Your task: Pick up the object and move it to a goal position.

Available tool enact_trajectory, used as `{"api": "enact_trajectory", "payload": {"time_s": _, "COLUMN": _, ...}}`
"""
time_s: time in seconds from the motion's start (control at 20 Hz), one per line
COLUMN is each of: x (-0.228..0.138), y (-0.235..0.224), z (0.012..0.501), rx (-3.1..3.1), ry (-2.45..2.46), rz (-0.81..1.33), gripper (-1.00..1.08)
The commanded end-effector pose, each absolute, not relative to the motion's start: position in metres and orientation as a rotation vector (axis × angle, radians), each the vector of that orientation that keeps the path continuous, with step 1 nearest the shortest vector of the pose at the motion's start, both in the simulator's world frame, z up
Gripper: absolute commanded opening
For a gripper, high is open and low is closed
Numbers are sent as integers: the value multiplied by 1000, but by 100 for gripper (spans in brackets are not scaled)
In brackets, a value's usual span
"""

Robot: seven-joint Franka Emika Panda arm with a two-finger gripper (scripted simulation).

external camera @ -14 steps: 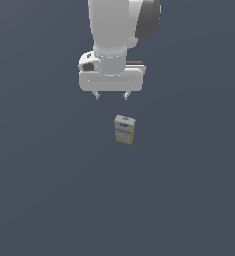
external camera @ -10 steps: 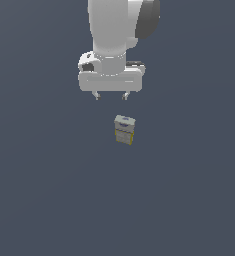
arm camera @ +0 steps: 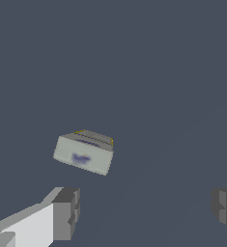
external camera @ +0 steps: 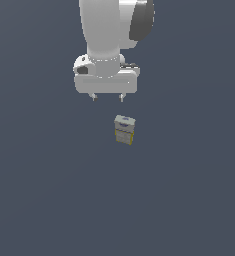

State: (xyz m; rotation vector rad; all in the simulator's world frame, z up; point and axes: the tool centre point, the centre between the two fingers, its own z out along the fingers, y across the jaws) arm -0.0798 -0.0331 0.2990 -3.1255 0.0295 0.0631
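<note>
spread wide and holding nothing, the claw (external camera: 107, 98) hangs from the big white arm (external camera: 109, 35) above a flat, bare slate-grey floor (external camera: 49, 190) that fills both views. below it and a little toward the exterior view's right, well apart from the fingertips (external camera: 121, 99), stands the object (external camera: 124, 130), a small grey box with yellow edges. it stands upright, long axis vertical, paler top panel facing up, with a blurred bluish mark on that panel in the wrist view (arm camera: 84, 151).

Flat, even, dim light – no cast shadows or glare, edges soft.
</note>
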Motion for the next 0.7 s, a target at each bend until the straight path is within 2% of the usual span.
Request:
{"api": "enact_trajectory", "payload": {"time_s": 0.0, "x": -80, "y": -32, "z": 299, "rx": -3126, "ry": 24, "rz": 62, "gripper": 100}}
{"api": "enact_trajectory", "payload": {"time_s": 0.65, "x": -79, "y": -24, "z": 286, "rx": -3119, "ry": -223, "rz": 54, "gripper": 100}}
